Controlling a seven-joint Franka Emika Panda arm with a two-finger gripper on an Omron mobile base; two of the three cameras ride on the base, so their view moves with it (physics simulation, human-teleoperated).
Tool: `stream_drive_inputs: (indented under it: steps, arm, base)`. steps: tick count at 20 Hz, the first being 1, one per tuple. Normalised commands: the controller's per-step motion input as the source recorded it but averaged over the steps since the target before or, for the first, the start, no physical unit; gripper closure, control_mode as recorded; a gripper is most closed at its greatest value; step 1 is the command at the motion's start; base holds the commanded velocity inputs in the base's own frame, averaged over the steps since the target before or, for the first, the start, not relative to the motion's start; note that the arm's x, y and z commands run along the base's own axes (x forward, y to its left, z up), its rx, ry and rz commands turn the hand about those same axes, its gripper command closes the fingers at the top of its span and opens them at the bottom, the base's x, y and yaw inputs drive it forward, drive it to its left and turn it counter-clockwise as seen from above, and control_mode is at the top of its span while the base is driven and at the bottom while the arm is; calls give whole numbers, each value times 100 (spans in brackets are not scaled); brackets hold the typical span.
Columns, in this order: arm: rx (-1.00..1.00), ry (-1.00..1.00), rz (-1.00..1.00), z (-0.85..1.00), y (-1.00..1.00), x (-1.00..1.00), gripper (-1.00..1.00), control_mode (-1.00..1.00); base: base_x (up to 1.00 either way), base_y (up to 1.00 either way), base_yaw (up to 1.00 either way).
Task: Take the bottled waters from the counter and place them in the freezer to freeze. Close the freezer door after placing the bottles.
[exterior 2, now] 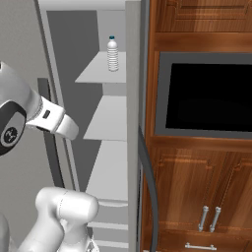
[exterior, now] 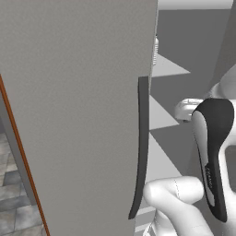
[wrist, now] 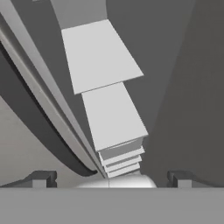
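One bottled water (exterior 2: 112, 53) stands upright on an upper shelf (exterior 2: 101, 71) inside the freezer (exterior 2: 88, 34), well back from the shelf's front edge; in the left base view only a sliver of it peeks past the edge of the closed neighbouring door (exterior: 83, 115). You can't see a second bottle anywhere here, so don't assume both are in. If one is still on the counter and you shut up now, the task fails on the count.

The freezer door hangs open, its dark bar handle (exterior: 142, 147) on the far side from the arm. Your gripper (wrist: 109, 179) looks down the stack of pale shelves with its fingertips (wrist: 41, 179) spread wide and nothing between them.

The main risk is the close itself. With the arm this near the door's edge and partly within the opening, a swing of the door can pinch the elbow or forearm against the cabinet. Push from a poor spot near the hinge side and the panel may stall ajar. Shove too hard and the jolt could tip that lone upright bottle off its shelf. The neighbouring grey door (exterior 2: 133, 123) stands close by, so a wide swing may clip it.
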Motion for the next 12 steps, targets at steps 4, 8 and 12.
stream_drive_inputs:
  steps: [4, 8, 12]
  arm:
    - [0, 5, 4, -27, 0, 0, -100, -100]
    - [0, 1, 5, -35, 0, -2, -100, -100]
    - [0, 9, 3, -26, 0, 0, -100, -100]
  base:
    - [0, 0, 0]
    - [0, 0, 0]
    - [0, 0, 0]
